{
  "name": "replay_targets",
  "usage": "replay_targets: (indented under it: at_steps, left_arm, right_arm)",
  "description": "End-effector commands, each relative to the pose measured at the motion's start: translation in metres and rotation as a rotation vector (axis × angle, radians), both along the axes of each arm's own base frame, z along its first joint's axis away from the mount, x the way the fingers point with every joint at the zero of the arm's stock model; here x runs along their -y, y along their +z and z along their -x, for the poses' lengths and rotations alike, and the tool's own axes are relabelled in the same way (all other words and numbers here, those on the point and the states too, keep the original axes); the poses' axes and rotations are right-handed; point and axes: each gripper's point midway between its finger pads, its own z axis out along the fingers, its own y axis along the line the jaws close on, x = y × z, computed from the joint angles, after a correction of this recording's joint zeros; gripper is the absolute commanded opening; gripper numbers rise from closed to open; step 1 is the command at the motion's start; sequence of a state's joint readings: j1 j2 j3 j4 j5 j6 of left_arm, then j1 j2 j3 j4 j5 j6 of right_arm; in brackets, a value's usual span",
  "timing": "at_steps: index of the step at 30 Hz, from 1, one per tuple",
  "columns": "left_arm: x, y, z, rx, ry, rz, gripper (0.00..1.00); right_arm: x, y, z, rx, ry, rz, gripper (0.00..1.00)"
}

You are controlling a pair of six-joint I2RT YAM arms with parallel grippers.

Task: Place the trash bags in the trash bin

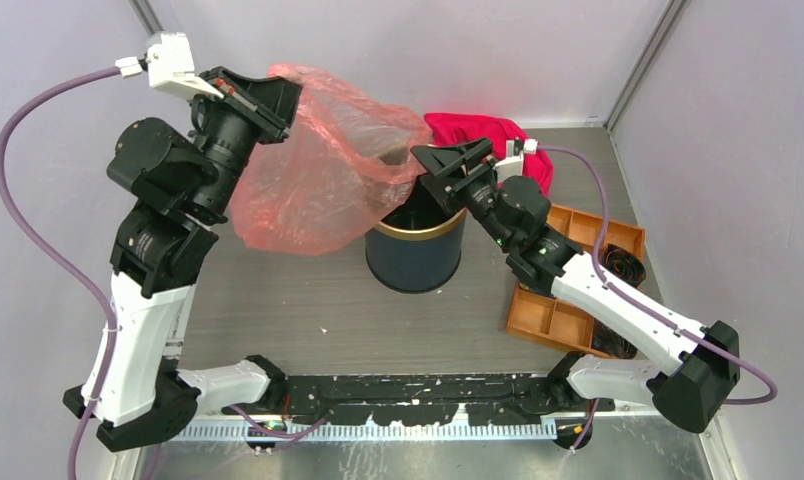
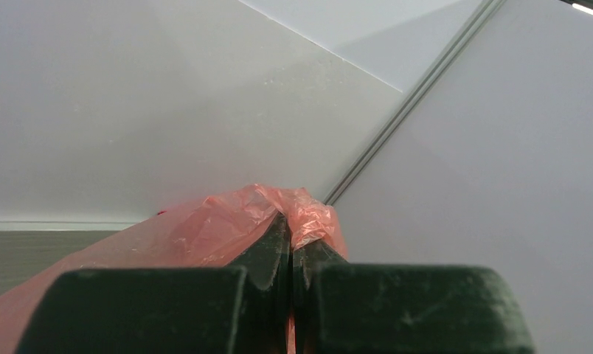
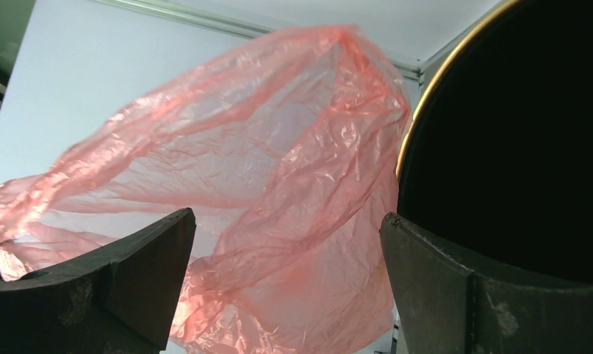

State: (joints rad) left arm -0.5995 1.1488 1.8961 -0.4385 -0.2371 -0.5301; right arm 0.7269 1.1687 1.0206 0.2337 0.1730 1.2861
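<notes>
Carrying step: left gripper (image 2: 290, 230) pinches trash bag (image 1: 318, 185) at trash bin's (image 1: 415, 262) ten o'clock; right gripper (image 3: 288, 236) agape. Next: right gripper closes on bag's edge.

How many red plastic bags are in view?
1. The bag hangs from the shut left gripper, left of and above the bin. Another could lie hidden inside the dark bin.

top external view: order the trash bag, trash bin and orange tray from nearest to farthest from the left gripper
1. trash bag: pinched in the fingers of the left gripper, back left.
2. trash bin: centre, to the right of that gripper and nearer the arm bases.
3. orange tray: far right side.
</notes>
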Motion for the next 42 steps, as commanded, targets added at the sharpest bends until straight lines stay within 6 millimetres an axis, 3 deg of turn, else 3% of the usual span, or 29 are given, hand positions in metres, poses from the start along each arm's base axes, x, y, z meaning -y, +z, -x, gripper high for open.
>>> replay_targets:
  at_steps: [1, 6, 10, 12, 14, 20, 23, 25, 31, 33, 38, 42]
  left_arm:
    - [0.004, 0.02, 0.006, 0.054, -0.041, 0.049, 0.0]
    - [0.008, 0.021, 0.005, 0.052, -0.061, 0.054, 0.0]
    - [0.009, 0.025, 0.008, 0.054, -0.072, 0.051, 0.01]
    - [0.01, 0.027, 0.011, 0.057, -0.086, 0.049, 0.01]
    - [0.011, 0.029, 0.014, 0.058, -0.098, 0.045, 0.0]
    - [0.014, 0.031, 0.016, 0.056, -0.117, 0.032, 0.0]
    - [0.015, 0.032, 0.017, 0.056, -0.126, 0.025, 0.0]
    - [0.016, 0.032, 0.017, 0.058, -0.129, 0.018, 0.0]
    - [0.017, 0.036, 0.019, 0.065, -0.135, 0.006, 0.0]
    - [0.017, 0.037, 0.02, 0.069, -0.14, 0.006, 0.0]
    - [0.019, 0.037, 0.019, 0.065, -0.151, 0.01, 0.01]
    - [0.02, 0.037, 0.019, 0.065, -0.154, 0.01, 0.0]
  right_arm:
    - [0.001, 0.009, 0.001, -0.012, -0.004, -0.024, 1.0]
    - [0.003, 0.007, -0.006, -0.011, -0.036, -0.009, 0.99]
    - [0.021, 0.01, -0.012, 0.02, -0.133, 0.051, 0.87]
    - [0.03, 0.017, -0.014, 0.052, -0.178, 0.089, 0.76]
    - [0.034, 0.024, -0.016, 0.069, -0.204, 0.124, 0.56]
    - [0.022, 0.041, -0.017, 0.115, -0.16, 0.158, 0.21]
    - [0.021, 0.038, -0.02, 0.115, -0.162, 0.208, 0.16]
    - [0.023, 0.035, -0.02, 0.117, -0.168, 0.243, 0.21]
    - [0.033, 0.0, -0.02, 0.066, -0.174, 0.387, 0.77]
    - [0.037, -0.006, -0.02, 0.066, -0.173, 0.39, 0.87]
    - [0.028, -0.013, -0.03, 0.065, -0.113, 0.378, 0.89]
    - [0.026, -0.005, -0.038, 0.088, -0.117, 0.306, 0.83]
